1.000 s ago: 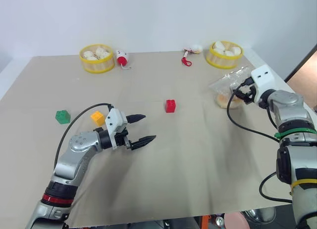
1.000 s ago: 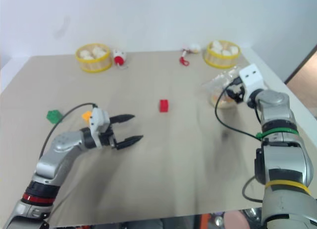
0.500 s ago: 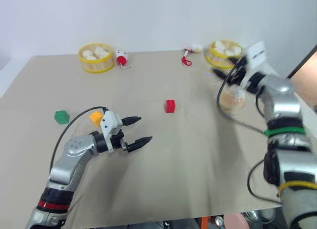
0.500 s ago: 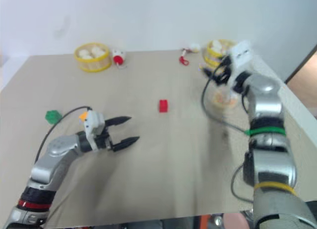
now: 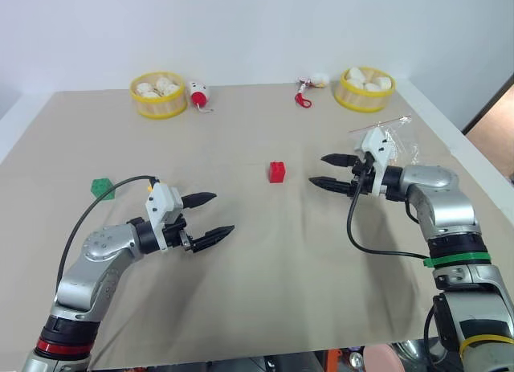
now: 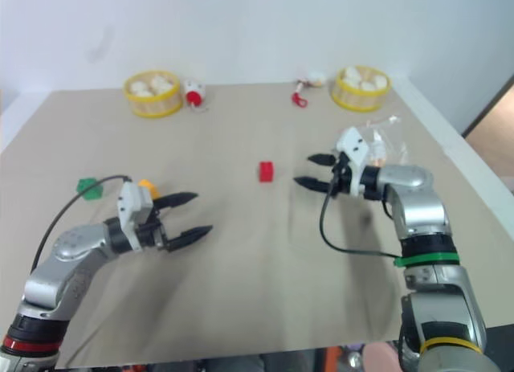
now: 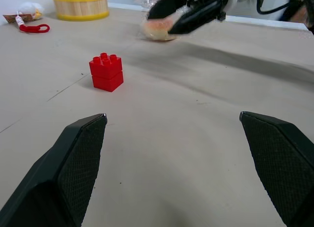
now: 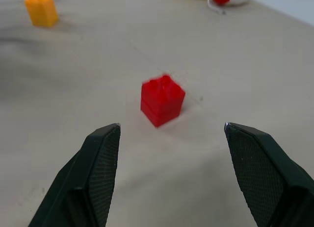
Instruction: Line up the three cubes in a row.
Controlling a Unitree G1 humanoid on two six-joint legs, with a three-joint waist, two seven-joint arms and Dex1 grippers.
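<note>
The right gripper (image 5: 323, 170), jaws apart and empty, points at the red cube (image 5: 277, 172) near the middle of the bench (image 5: 265, 292); it should probably straddle the flat sides squarely before closing, since hard plastic slips. The left gripper (image 5: 210, 215), jaws apart and empty, hovers nearer the front-left. The studded orange cube (image 6: 146, 185) is partly hidden beside it, the green cube (image 5: 102, 188) toward the left edge.

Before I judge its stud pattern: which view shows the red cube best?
The left wrist view: the red cube sits sharp, studs visible. The right wrist view shows it blurred; both eye views show it small, mid-table.
</note>
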